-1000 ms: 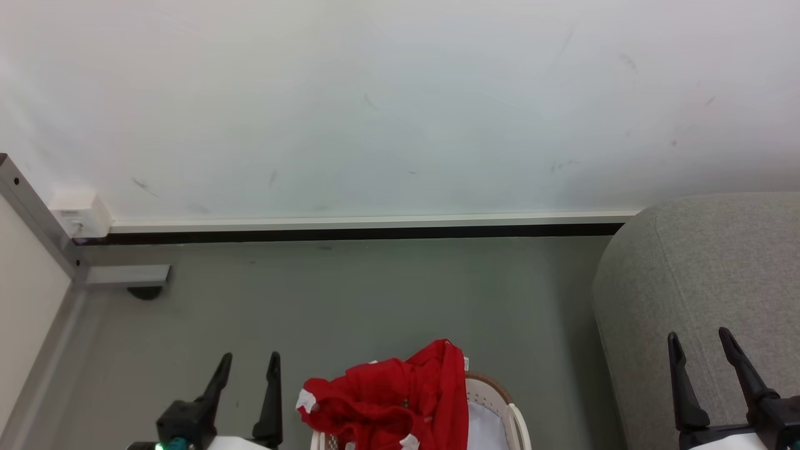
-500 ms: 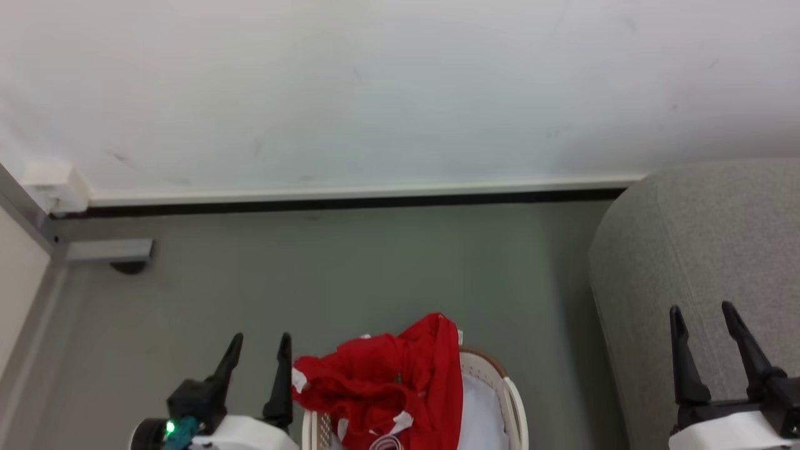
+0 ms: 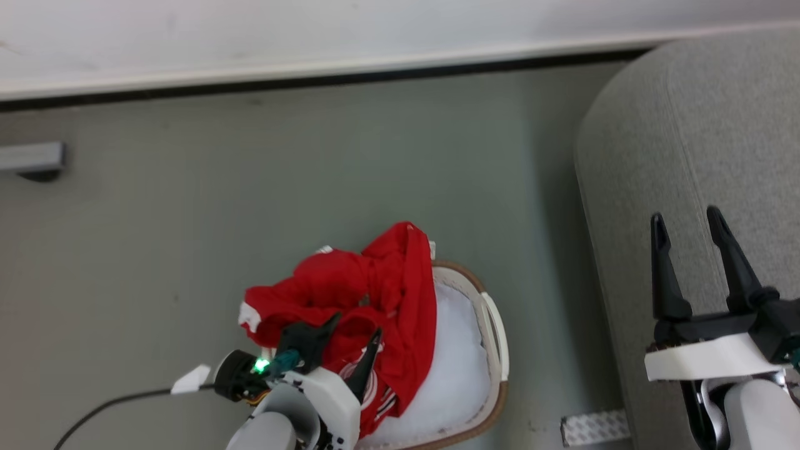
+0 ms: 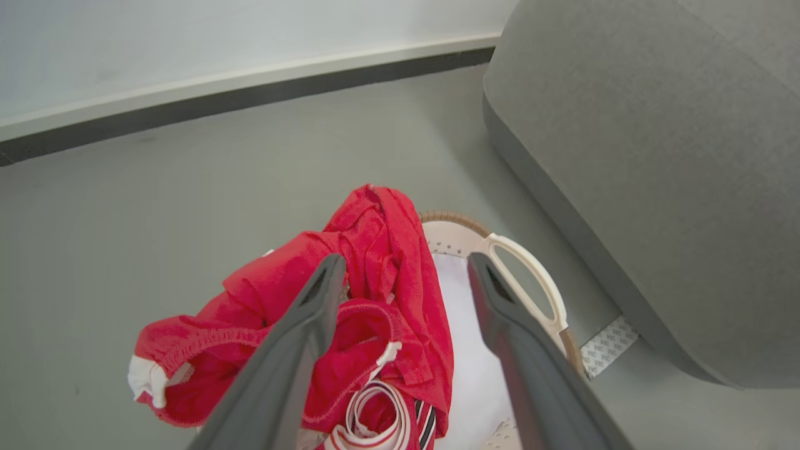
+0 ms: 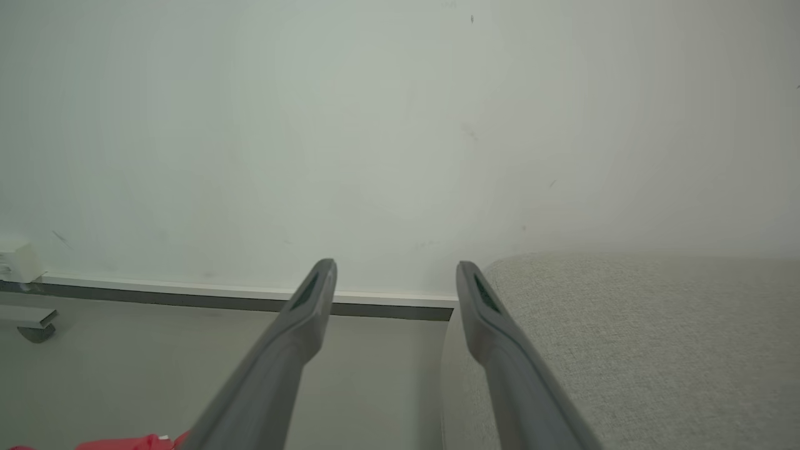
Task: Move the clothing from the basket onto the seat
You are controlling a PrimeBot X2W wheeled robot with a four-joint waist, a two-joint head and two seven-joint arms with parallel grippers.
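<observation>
Bright red clothing [image 3: 350, 294] with white trim lies heaped in the basket [image 3: 494, 325], spilling over its left rim. My left gripper [image 3: 356, 326] hangs open just above the heap, nothing between its fingers. In the left wrist view the open left gripper [image 4: 406, 259] points down at the clothing [image 4: 375, 250], with the basket's white loop handle [image 4: 531, 269] to the right. The grey seat [image 3: 719, 125] rises at the right. My right gripper [image 3: 684, 215] stands open and empty over the seat's edge. The right wrist view shows the open right gripper [image 5: 395, 265] beside the seat [image 5: 625, 331].
A pale white fabric pad [image 4: 469, 350] lines the basket's right side. A white wall with a dark baseboard [image 3: 312, 78] runs behind. A grey bracket [image 3: 31, 156] sits on the floor at the left, and a patterned tape strip [image 3: 594, 427] lies near the seat's base.
The head camera has tilted down, shifting the whole scene up. My left gripper has swung right, from beside the basket to over the red clothing. Both grippers stay open.
</observation>
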